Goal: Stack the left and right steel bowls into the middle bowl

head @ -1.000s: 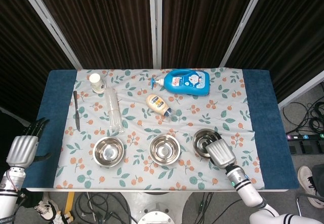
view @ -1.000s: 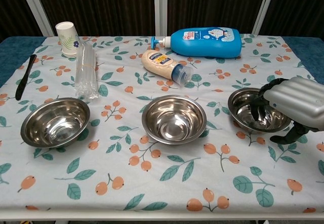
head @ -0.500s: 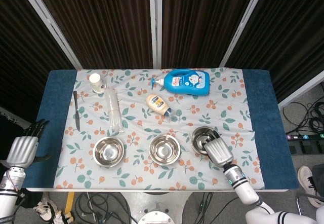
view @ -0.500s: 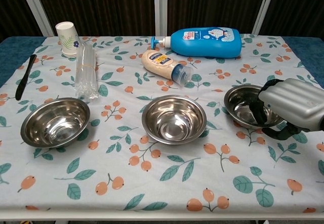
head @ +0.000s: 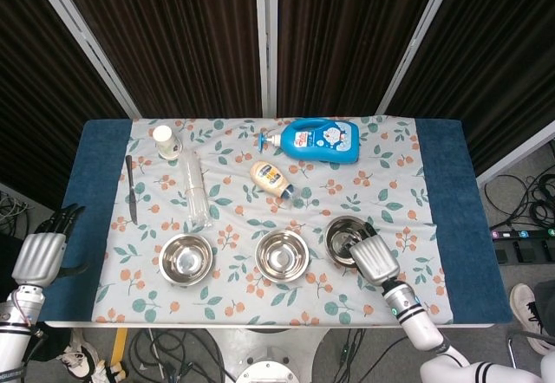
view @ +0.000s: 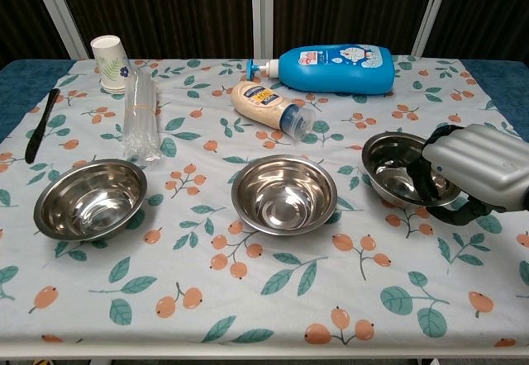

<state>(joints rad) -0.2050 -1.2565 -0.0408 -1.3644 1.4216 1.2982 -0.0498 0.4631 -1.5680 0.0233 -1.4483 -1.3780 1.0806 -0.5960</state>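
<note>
Three steel bowls sit in a row near the front edge of the tabletop (view: 273, 332). The middle bowl (view: 283, 194) is the landmark and stands empty. Right of it, the right bowl (view: 395, 169) tilts, its right rim pinched by the right robot hand (view: 467, 169), likely for carrying over. Left of it, the left bowl (view: 89, 198) lies untouched. Well left, the left robot hand (head: 39, 256) hangs off the tabletop, fingers apart, holding nothing.

Lighting even, bright, from overhead. Floral tablecloth (view: 248, 299) well exposed; dark curtains (head: 173, 36) behind nearly black. Soft, short shadows under the steel bowls (view: 283, 193); bright reflections on their inner walls. Both views sharp, no motion blur. Head view bows slightly at the edges.
</note>
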